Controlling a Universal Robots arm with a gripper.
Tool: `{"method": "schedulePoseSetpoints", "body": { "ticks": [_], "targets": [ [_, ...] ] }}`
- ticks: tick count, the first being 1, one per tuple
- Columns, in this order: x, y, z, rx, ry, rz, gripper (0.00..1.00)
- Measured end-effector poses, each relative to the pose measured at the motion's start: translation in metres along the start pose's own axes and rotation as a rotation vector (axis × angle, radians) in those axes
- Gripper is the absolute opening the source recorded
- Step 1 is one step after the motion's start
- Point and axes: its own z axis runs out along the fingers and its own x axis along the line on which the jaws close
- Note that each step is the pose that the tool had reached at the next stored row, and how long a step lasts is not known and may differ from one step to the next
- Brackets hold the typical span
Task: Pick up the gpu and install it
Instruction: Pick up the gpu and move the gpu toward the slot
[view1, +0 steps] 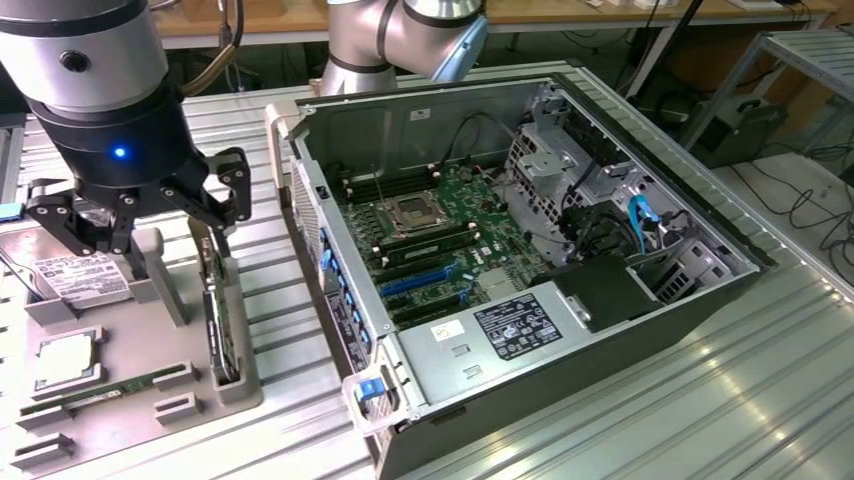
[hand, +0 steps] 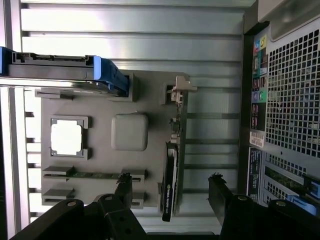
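1. The gripper (view1: 167, 238) (hand: 171, 181) is standing released, its jaws spread wide and holding nothing.
2. It is hanging over the grey parts holder (view1: 140, 425) (hand: 100, 157), which is lying on the ribbed metal table (view1: 747, 380) (hand: 130, 30) beside the open computer case (view1: 400, 120) (hand: 290, 100).
3. The gpu (view1: 218, 320) (hand: 170, 197) is standing on edge in a slot of the holder, along the side nearest the case.
4. In the wrist view, the two fingers (hand: 125, 182) are standing one on either side of the card's black end. Its silver bracket is lying at the far end.
5. No contact between fingers and card is showing.
6. A hard drive (view1: 80, 275) (hand: 55, 67), a processor (view1: 64, 360) (hand: 66, 136) and a green memory stick (view1: 120, 388) (hand: 85, 175) are sitting in their own places on the holder.
7. Inside the case, the motherboard (view1: 441, 230) is lying exposed, with blue expansion slots (view1: 414, 283) showing near the power supply (view1: 514, 325).
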Motion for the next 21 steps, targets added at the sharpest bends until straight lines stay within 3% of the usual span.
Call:
{"method": "schedulePoseSetpoints", "body": {
  "ticks": [21],
  "targets": [
    [0.0003,-0.0052,0.0106,0.0,0.0002,0.0,0.72]
  ]
}}
